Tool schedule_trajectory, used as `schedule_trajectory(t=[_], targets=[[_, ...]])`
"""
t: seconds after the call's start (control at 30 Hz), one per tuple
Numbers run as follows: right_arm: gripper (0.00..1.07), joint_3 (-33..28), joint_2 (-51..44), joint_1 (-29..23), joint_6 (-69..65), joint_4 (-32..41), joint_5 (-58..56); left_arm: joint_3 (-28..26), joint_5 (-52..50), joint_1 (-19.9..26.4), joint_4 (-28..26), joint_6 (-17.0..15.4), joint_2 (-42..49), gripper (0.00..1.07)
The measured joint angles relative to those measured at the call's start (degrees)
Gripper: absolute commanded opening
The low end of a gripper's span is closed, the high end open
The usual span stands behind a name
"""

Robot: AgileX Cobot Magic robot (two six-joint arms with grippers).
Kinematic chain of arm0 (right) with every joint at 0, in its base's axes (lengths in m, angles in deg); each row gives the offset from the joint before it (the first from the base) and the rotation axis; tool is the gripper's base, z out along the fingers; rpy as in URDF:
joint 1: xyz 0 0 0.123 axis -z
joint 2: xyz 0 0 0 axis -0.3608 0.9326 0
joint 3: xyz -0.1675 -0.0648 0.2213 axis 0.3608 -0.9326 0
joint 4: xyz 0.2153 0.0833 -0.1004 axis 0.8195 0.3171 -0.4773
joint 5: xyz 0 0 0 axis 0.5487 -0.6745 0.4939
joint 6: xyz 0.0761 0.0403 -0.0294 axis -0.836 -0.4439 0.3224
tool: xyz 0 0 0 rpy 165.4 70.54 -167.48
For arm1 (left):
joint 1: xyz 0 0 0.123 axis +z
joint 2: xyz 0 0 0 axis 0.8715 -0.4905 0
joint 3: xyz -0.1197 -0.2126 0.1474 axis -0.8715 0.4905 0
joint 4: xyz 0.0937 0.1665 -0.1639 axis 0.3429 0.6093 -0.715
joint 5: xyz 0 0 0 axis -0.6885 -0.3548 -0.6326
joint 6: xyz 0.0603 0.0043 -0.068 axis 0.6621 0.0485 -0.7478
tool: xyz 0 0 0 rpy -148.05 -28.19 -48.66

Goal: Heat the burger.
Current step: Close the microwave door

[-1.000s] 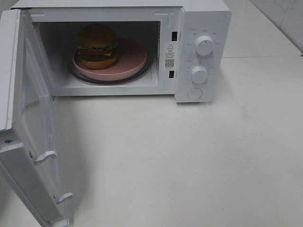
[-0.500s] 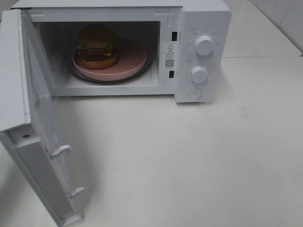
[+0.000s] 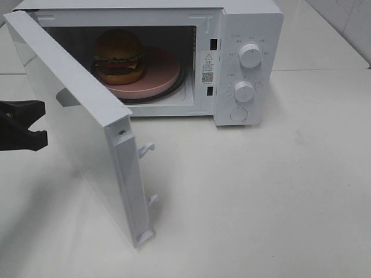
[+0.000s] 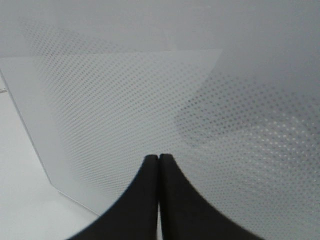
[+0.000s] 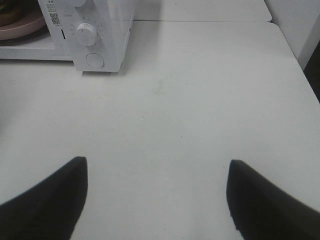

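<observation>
Exterior high view catches the microwave [image 3: 249, 23] door [image 3: 87, 116] mid-swing: a second ago it stood wide open along the left edge of the frame, and now it cuts diagonally across the lower left, roughly half shut, its latch hooks [image 3: 146, 149] pointing toward the cavity. The left claw [image 3: 26, 124], absent a moment earlier, shows as a black shape at the left edge, right up against the door's outer face. The left wrist view shows its fingers pressed together and holding nothing, with the dotted window panel filling the frame just ahead of the tips, though actual contact cannot be confirmed. The burger [image 3: 119, 55] sits inside the cavity in the upper left of the frame, on the left part of a pink plate [image 3: 165, 72], clear of the door's arc. That suggests loading is done and closing is under way; the door must still travel the rest of the way and latch before either knob [image 3: 250, 55] on the panel right of the cavity can be turned. The right claw [image 5: 157, 200] hangs spread wide and empty over the white table [image 5: 200, 100], well apart from the microwave. Nothing lies in the door's path; the main risk appears to be the closed tips sliding off the smooth panel before the latch catches.
</observation>
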Motion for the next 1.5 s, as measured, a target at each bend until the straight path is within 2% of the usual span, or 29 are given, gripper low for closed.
schedule_trajectory(t=[0.23, 0.5, 0.77, 1.13, 1.5], targets=[[0.76, 0.0, 0.0, 0.0, 0.0, 0.0, 0.0, -3.04, -0.06, 0.0, 0.0, 0.0, -2.46, 0.0], [0.76, 0.0, 0.0, 0.0, 0.0, 0.06, 0.0, -6.25, -0.06, -2.18, -0.17, -0.06, -6.13, 0.0], [0.76, 0.0, 0.0, 0.0, 0.0, 0.06, 0.0, -11.92, -0.06, -6.25, -0.57, -0.23, -10.77, 0.0], [0.76, 0.0, 0.0, 0.0, 0.0, 0.06, 0.0, -21.26, 1.49, -13.87, -5.44, -0.23, -16.9, 0.0], [0.76, 0.0, 0.0, 0.0, 0.0, 0.06, 0.0, -29.79, 4.47, -18.68, -8.37, -0.23, -21.43, 0.0]])
